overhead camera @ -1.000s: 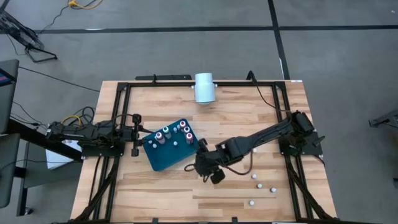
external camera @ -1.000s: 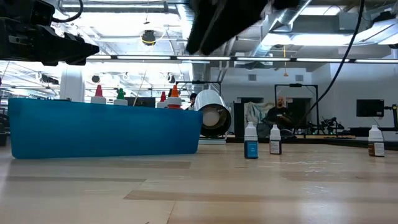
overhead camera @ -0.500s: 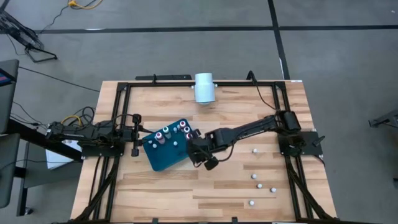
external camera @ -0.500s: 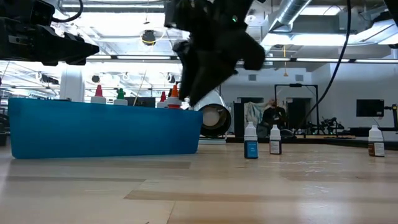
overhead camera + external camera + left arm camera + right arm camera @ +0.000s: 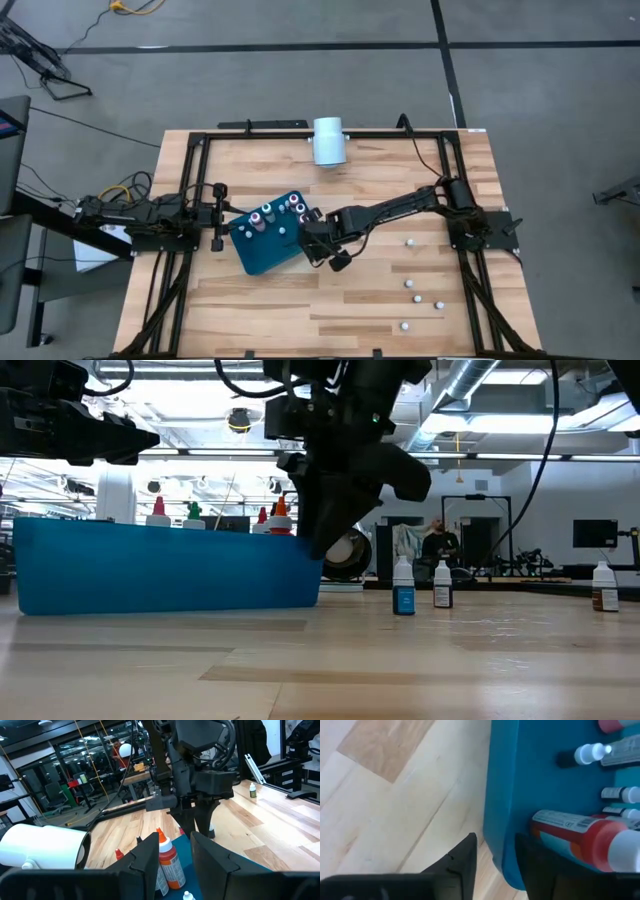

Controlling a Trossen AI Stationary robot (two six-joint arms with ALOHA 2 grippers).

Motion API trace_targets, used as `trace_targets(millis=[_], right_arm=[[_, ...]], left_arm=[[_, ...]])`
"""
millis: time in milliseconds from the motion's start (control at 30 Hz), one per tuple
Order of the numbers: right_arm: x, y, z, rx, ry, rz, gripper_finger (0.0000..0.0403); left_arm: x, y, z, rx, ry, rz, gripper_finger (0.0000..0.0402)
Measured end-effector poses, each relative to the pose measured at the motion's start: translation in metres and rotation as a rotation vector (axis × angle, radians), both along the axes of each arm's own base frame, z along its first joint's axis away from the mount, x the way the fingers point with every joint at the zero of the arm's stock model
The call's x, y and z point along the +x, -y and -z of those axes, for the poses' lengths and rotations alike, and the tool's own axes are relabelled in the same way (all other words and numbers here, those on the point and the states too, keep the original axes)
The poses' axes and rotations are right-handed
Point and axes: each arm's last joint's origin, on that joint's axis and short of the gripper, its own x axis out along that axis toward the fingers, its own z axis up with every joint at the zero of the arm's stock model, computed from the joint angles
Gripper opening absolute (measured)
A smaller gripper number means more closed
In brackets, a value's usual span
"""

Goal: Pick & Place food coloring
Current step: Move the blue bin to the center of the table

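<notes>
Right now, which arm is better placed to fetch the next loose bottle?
Probably the right. Its claw hangs at the blue tray's right edge, and the loose bottles stand on its side. The left claw waits beyond the tray, farther off.

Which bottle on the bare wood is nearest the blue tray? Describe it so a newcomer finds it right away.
Start at the blue tray left of the table's centre, then go right past the right gripper onto bare wood. Five white-capped bottles trail toward the near right corner; yours is the farthest back, standing alone while the other four cluster nearer the front edge.
</notes>
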Motion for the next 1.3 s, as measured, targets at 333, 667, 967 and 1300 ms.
trace_targets(millis=[333, 667, 967, 1300], right_arm=[[-0.003, 0.010, 0.002, -0.016, -0.048, 0.032, 0.0047], [-0.007, 0.019, 0.001, -0.012, -0.100, 0.076, 0.0009], [-0.009, 0.022, 0.002, -0.028, -0.122, 0.085, 0.0022], [-0.017, 0.023, 0.003, -0.028, -0.199, 0.109, 0.0014]], left_arm=[[0.000, 0.000, 0.000, 0.000, 0.001, 0.001, 0.0105], [0.000, 0.000, 0.000, 0.000, 0.000, 0.000, 0.0105], [0.000, 0.000, 0.000, 0.000, 0.000, 0.001, 0.0105], [0.000, 0.000, 0.000, 0.000, 0.000, 0.001, 0.0105]])
